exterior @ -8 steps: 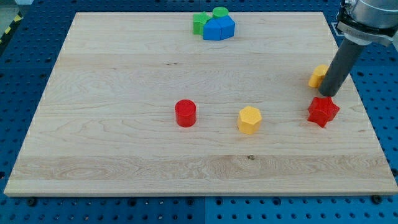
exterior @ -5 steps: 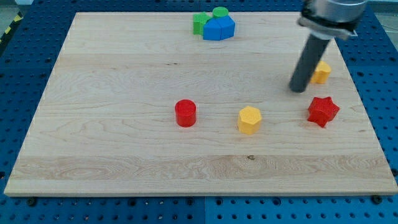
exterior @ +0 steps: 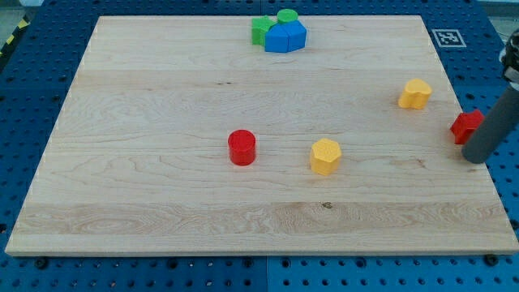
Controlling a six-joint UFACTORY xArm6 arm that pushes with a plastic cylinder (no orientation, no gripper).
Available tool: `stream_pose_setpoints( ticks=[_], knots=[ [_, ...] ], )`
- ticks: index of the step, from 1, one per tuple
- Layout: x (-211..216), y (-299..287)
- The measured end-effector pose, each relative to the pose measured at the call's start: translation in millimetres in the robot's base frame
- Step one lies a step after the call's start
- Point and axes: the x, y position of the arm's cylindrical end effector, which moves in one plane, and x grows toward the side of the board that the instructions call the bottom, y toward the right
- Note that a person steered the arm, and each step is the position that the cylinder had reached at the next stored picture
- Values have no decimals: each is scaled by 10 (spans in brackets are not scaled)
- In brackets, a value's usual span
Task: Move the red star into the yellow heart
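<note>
The red star [exterior: 465, 127] lies at the board's right edge, partly hidden by my dark rod. My tip [exterior: 474, 159] sits just right of and below the star, touching or nearly touching it, at the very edge of the board. The yellow heart [exterior: 415, 94] lies up and to the left of the star, apart from it.
A yellow hexagon [exterior: 325, 156] and a red cylinder [exterior: 242, 148] lie mid-board. A cluster of a blue block [exterior: 285, 37], a green block [exterior: 260, 30] and a green cylinder [exterior: 287, 16] sits at the top edge. The wooden board [exterior: 162, 97] ends just right of my tip.
My rod swung from left of the yellow heart to the board's right edge. The red star moved right and slightly up, from about mid-right to the edge.
</note>
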Motion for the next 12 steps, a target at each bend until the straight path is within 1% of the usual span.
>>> stream_pose_setpoints(
  ticks=[1, 2, 3, 5, 6, 7, 8, 9, 10, 12],
  knots=[
    [334, 42],
    [237, 571],
    [61, 632],
    [-379, 382],
    [-466, 54],
    [-553, -151],
    [-470, -153],
    [-349, -329],
    [-349, -580],
    [-529, -584]
  ],
)
